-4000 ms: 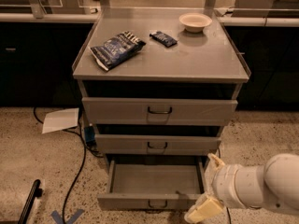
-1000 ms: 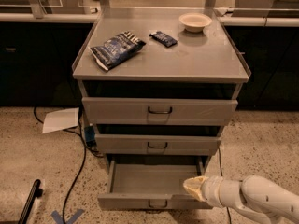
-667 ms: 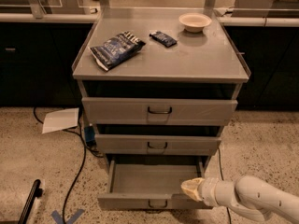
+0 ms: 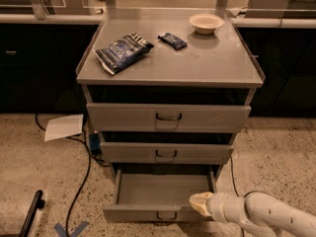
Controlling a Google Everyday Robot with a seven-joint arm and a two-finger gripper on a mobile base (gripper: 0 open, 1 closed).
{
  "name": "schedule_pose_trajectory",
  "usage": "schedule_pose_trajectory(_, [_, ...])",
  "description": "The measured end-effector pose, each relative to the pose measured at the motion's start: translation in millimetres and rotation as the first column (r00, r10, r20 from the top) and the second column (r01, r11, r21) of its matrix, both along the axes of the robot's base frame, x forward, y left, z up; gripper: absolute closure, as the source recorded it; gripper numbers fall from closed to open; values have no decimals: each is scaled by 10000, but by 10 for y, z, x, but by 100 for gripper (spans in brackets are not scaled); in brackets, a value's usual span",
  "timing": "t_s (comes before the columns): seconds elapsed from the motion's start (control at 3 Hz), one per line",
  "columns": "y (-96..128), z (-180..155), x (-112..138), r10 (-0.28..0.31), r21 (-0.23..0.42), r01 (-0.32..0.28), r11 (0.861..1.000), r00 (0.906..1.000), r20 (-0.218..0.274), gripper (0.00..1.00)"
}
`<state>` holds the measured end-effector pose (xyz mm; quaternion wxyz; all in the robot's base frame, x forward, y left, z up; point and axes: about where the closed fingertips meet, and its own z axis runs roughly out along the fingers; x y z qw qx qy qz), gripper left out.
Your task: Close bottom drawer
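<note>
The bottom drawer [image 4: 148, 212] is the lowest of three grey drawers in the cabinet and stands pulled out, its shallow tray empty. A small dark wire handle [image 4: 166, 216] sits at the centre of its flat front. My gripper [image 4: 200, 203] reaches in from the lower right on a white arm [image 4: 266, 214]. Its cream tip rests at the right end of the drawer's front edge. The middle drawer [image 4: 166, 153] and the top drawer [image 4: 168, 117] are pushed in.
On the cabinet top lie a dark snack bag [image 4: 123, 51], a small dark packet [image 4: 173, 40] and a white bowl [image 4: 206, 22]. A sheet of paper [image 4: 64, 127] and black cables [image 4: 81, 174] lie on the floor at left. A dark counter runs behind.
My gripper and arm have moved left along the drawer's front, from beside its right corner to over the front edge. The drawer stands as far out as before.
</note>
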<state>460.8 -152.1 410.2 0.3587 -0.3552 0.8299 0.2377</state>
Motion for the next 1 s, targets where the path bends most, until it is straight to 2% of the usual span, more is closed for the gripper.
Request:
schedule_pose_trajectory(0.33, [-1, -464, 19, -704, 382, 711, 9967, 9973, -192, 100])
schedule_pose_trajectory(0.67, [-36, -1023, -1, -1375, 391, 1406, 9893, 9879, -720, 100])
schedule_pose_trajectory(1.0, [-97, -1521, -21, -1903, 223, 1946, 9806, 9734, -1280, 100])
